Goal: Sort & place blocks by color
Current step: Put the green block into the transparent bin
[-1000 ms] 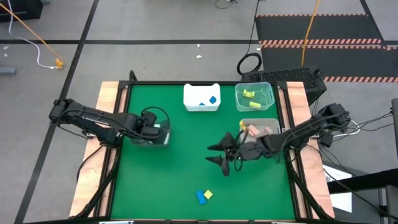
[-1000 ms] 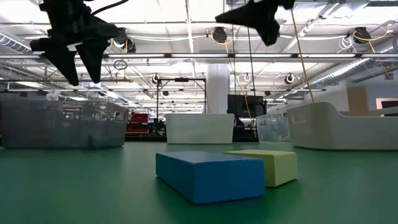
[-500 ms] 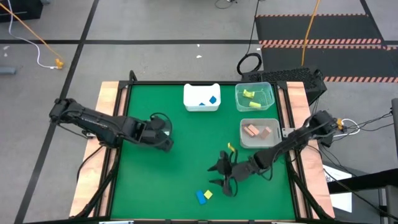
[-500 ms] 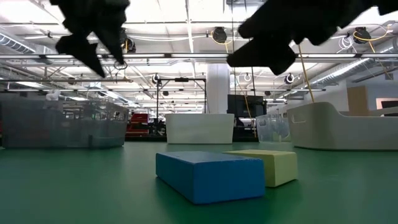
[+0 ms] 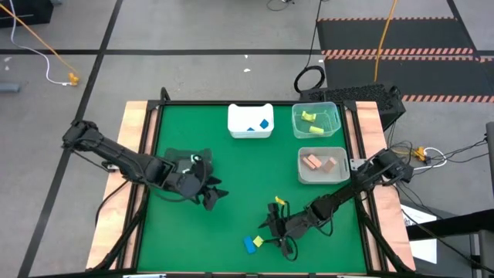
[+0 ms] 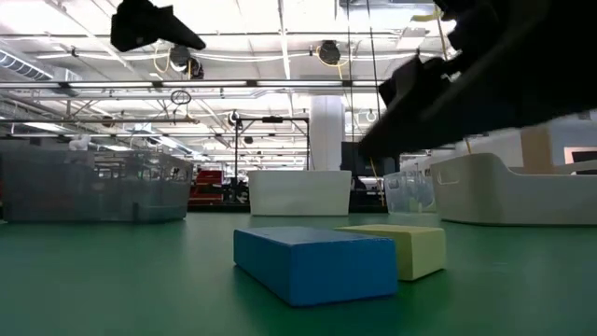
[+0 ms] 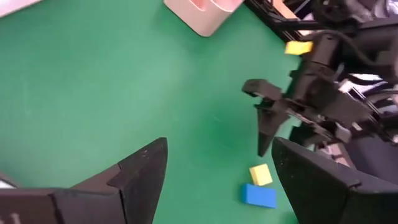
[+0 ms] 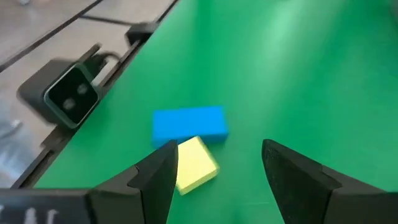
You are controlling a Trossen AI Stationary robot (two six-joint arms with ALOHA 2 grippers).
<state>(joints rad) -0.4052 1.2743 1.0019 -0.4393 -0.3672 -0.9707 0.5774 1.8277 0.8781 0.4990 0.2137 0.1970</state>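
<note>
Surface: a green mat (image 5: 231, 177) on a table with pale wooden edges, standing on a grey floor with dark tape lines; the low view looks past it into a hall with ceiling lights and rails.
Writing: no brand, label or lettering can be read in any view.
Loose blocks: a blue bar block (image 5: 249, 245) and a yellow block (image 5: 258, 241) lie touching each other near the mat's front edge, with nothing else close by.
Right gripper (image 5: 270, 229): low over the mat just beside the pair, fingers spread apart and empty; its wrist view frames the yellow block (image 8: 194, 164) between them, the blue bar (image 8: 189, 124) just beyond.
Left gripper (image 5: 213, 196): above the mat left of centre, well apart from the pair, fingers spread and holding nothing.
White bin (image 5: 234, 127): at the back of the mat, with blue pieces inside.
Clear bin (image 5: 333, 130): beside it to the right, holding yellow pieces.
Grey bin (image 5: 303, 174): in front of the clear one, holding tan-pink pieces.
In the way: in the low view the right arm's dark bulk hides part of the room.
Only in some views: the right wrist view alone shows a small dark camera (image 8: 68, 94) at the mat's edge; the left wrist view shows the other arm's fingers above the two blocks.
</note>
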